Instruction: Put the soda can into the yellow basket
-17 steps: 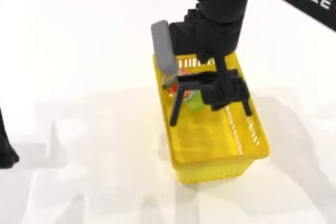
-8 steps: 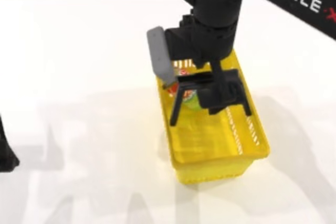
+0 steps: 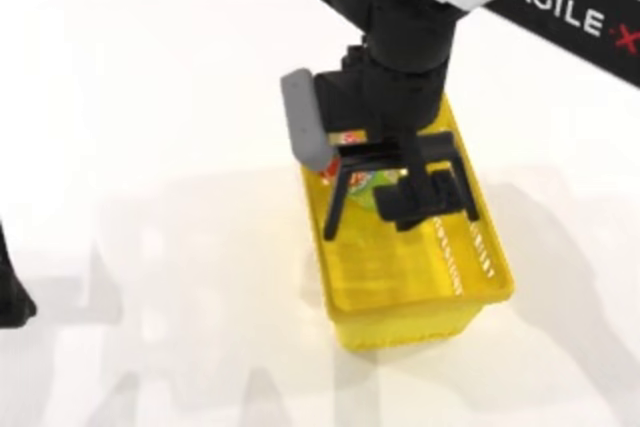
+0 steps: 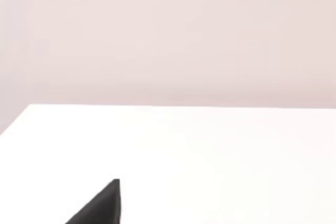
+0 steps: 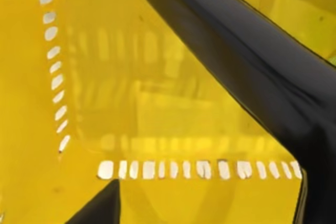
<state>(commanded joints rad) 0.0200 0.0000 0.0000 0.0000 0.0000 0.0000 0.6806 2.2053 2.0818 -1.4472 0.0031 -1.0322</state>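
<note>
Yellow basket (image 3: 420, 292) holds the soda can (image 3: 362, 179), lying beneath the black handle (image 3: 345, 182). Right gripper (image 3: 420, 197) fingers apart (can released); risk: snagging the handle.

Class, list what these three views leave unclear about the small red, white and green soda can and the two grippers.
- Soda can, top view: mostly hidden by the right gripper and the black handle of the yellow slotted plastic basket; whether it rests on the floor is unclear.
- Right gripper: grip on the can unclear.
- Left gripper: only a dark tip in the left wrist view.
</note>
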